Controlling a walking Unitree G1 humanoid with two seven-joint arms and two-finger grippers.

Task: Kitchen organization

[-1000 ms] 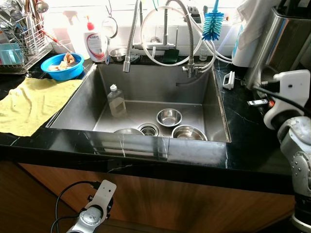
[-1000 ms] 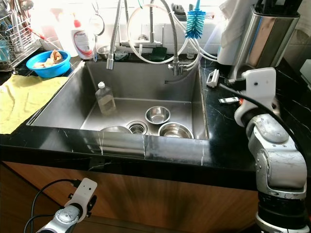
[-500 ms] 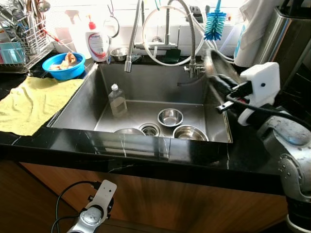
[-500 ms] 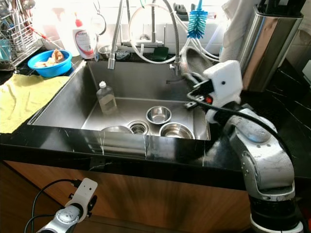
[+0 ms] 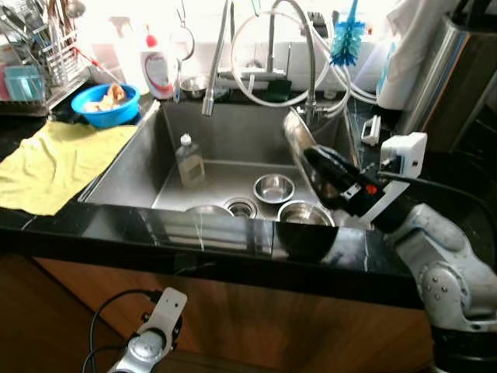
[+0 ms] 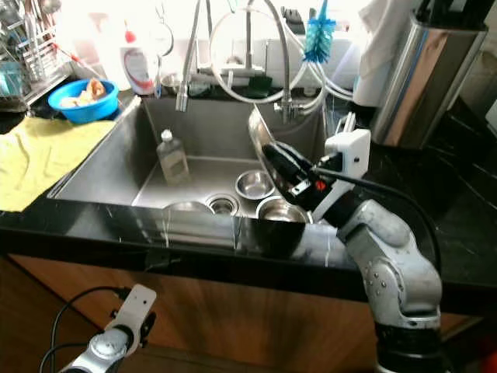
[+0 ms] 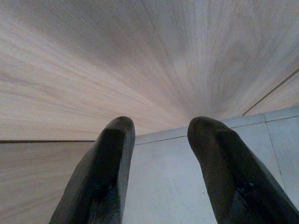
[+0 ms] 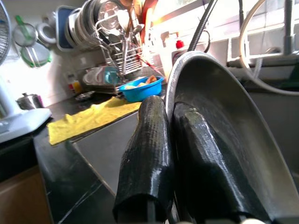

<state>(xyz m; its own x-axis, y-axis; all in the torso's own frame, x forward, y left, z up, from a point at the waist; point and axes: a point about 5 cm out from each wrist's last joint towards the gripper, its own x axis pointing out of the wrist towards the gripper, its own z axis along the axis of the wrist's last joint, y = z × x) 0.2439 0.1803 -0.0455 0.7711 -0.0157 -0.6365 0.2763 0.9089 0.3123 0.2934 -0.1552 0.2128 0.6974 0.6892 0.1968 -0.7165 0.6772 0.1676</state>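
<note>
One steel pan (image 8: 224,121) sits pinched by its rim in your right gripper (image 6: 281,165), tilted on edge above the right side of the sink (image 5: 140,155). It's dull grey metal, shallow, with a bright rolled rim. The white soap bottle (image 5: 157,68) behind the sink carries a red label, too blurred to read. Your left gripper (image 7: 159,140) hangs low before the wooden cabinet front, fingers apart and holding nothing.

Inside the sink (image 5: 124,167): bottle (image 5: 189,159) at ten o'clock, three small bowls (image 5: 274,187) around the drain (image 5: 239,207). Cloth (image 5: 54,159) at nine o'clock on the counter (image 5: 70,225); basin (image 5: 105,103) behind it. Pan (image 5: 299,148), seemingly tilted, above the sink's three-o'clock side.
</note>
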